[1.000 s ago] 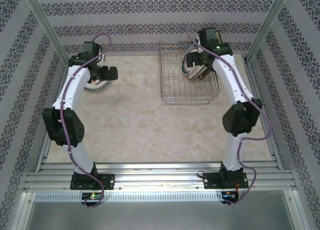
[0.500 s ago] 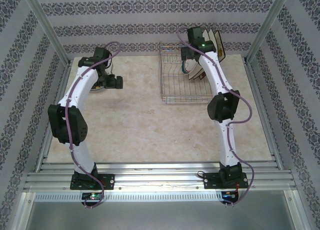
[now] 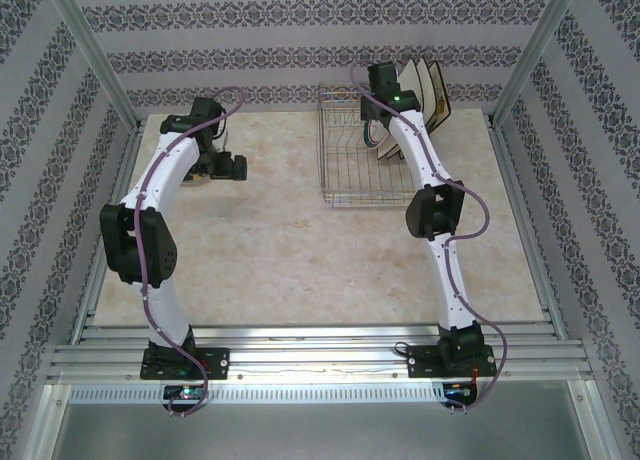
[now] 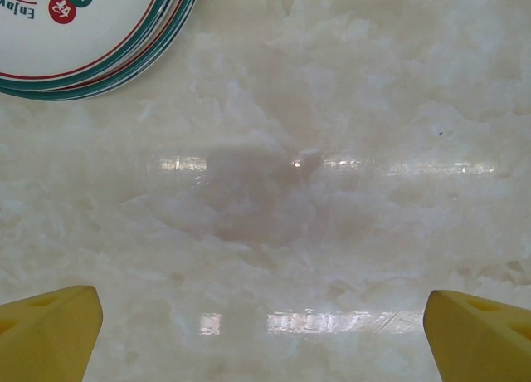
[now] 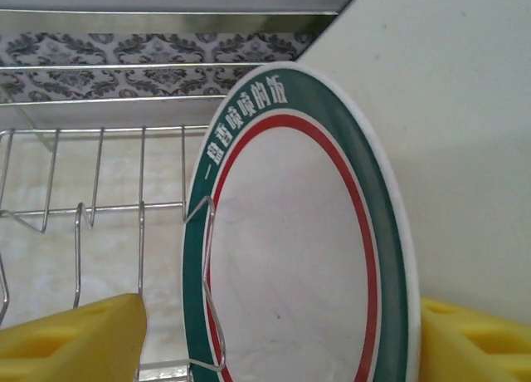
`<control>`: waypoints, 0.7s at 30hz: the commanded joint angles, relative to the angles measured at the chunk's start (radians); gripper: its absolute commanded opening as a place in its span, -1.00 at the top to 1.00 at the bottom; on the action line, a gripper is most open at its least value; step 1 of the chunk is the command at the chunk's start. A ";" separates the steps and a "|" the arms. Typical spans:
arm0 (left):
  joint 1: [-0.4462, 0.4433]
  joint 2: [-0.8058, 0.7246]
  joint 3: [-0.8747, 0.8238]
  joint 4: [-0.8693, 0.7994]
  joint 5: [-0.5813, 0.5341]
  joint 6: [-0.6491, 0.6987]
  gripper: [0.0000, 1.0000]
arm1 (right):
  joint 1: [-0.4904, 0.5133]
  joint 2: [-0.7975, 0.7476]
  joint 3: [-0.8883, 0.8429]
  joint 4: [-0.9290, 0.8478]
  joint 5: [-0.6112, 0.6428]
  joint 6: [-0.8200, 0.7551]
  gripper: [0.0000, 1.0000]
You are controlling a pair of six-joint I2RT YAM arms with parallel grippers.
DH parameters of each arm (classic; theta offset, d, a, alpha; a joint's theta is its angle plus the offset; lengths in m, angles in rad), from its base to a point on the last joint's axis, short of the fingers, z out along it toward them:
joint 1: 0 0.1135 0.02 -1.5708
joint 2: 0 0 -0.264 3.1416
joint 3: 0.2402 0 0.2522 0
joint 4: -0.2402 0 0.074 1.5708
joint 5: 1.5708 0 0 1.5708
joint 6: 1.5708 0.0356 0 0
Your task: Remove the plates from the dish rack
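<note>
Plate in reach: a round white plate (image 5: 299,257) with a broad teal rim band, a thin red ring inside it and white characters along the top. It stands on edge, and a divider wire crosses its left rim.
Where it sits: between the fingers of your right gripper (image 5: 274,342), inside the silver wire dish rack (image 3: 365,172).
Right gripper state: your jaws are apart, with one yellow fingertip (image 5: 75,336) on each side of the plate. The left one stands clear of the rim and the right one is partly hidden behind the plate. You have no clamp on it.
Square plates: three cream square plates (image 3: 437,92) with dark rims lean at the rack's far right end, just beyond your right gripper.
Round plates in the rack: they bunch under your wrist in the top view, so their number cannot be told.
Left gripper (image 4: 264,336) state: your jaws are wide apart with nothing between them, above the pale marbled table (image 4: 348,108).
Plates on the table: a flat stack of round white plates (image 4: 75,33) with teal and red rims lies ahead and left of your left gripper, clear of its fingertips. At least two rims show.
</note>
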 commanded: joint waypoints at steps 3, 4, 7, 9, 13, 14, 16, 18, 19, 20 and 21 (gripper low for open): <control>-0.007 0.010 0.006 -0.035 -0.016 0.016 -0.99 | 0.006 0.013 0.034 0.037 -0.024 0.041 -0.12; -0.008 0.010 0.007 -0.035 -0.018 0.016 -0.99 | 0.005 0.013 0.033 0.037 -0.018 0.045 -0.07; -0.008 0.011 0.009 -0.037 -0.021 0.018 -0.99 | 0.005 0.007 0.030 0.046 -0.018 0.053 0.10; -0.008 0.013 0.010 -0.037 -0.023 0.016 -0.99 | 0.005 0.005 0.030 0.052 -0.024 0.063 0.24; -0.007 0.014 0.004 -0.036 -0.022 0.014 -0.99 | 0.007 0.005 0.030 0.059 -0.044 0.070 0.43; -0.008 0.014 0.001 -0.034 -0.021 0.013 -0.99 | 0.006 0.004 0.029 0.057 -0.046 0.071 0.49; -0.008 0.016 -0.003 -0.032 -0.025 0.011 -0.99 | 0.007 0.005 0.027 0.059 -0.051 0.074 0.58; -0.007 0.016 -0.007 -0.029 -0.020 0.011 -0.99 | 0.006 0.005 0.024 0.061 -0.056 0.074 0.72; -0.007 0.019 -0.008 -0.027 -0.023 0.011 -0.99 | 0.007 0.005 0.024 0.061 -0.058 0.075 0.76; -0.007 0.020 -0.007 -0.026 -0.022 0.009 -0.99 | 0.007 0.005 0.024 0.062 -0.059 0.076 0.78; -0.008 0.023 -0.008 -0.026 -0.019 0.010 -0.99 | 0.008 0.005 0.023 0.062 -0.061 0.075 0.81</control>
